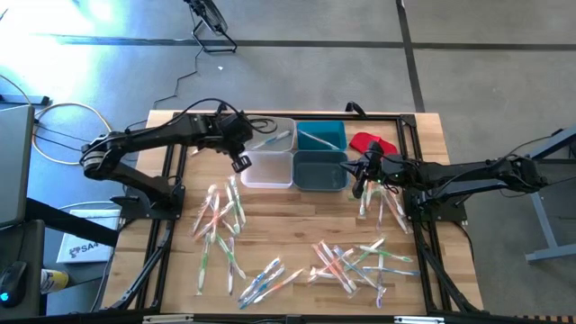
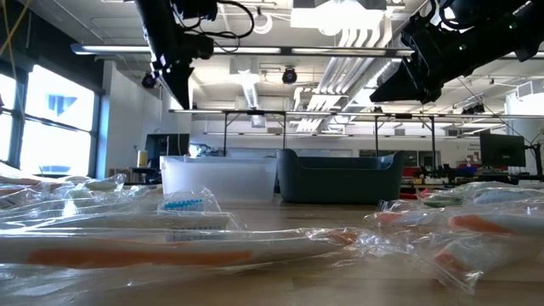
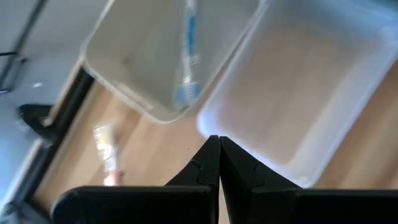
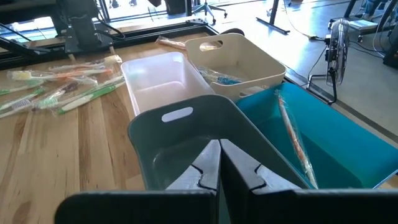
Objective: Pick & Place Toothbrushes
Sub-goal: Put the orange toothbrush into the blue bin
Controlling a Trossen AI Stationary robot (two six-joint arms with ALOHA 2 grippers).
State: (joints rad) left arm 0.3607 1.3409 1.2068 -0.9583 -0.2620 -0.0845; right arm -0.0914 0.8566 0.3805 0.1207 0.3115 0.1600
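Many toothbrushes in clear wrappers lie scattered on the wooden table, in a left cluster (image 1: 220, 216), a near-middle cluster (image 1: 265, 281) and a right cluster (image 1: 355, 261). One blue toothbrush (image 3: 188, 56) lies in the beige bin (image 1: 274, 135). An orange one (image 4: 292, 137) lies in the teal bin (image 1: 321, 137). My left gripper (image 1: 241, 164) hangs shut and holds nothing, above the left rim of the white bin (image 1: 267, 168). My right gripper (image 1: 360, 180) is shut and holds nothing, just right of the dark grey bin (image 1: 320, 170).
The four bins stand in a square at the table's far middle. A red piece (image 1: 372, 142) lies right of the teal bin. A black frame (image 1: 409, 144) runs around the table top. More toothbrushes (image 1: 382, 202) lie under my right arm.
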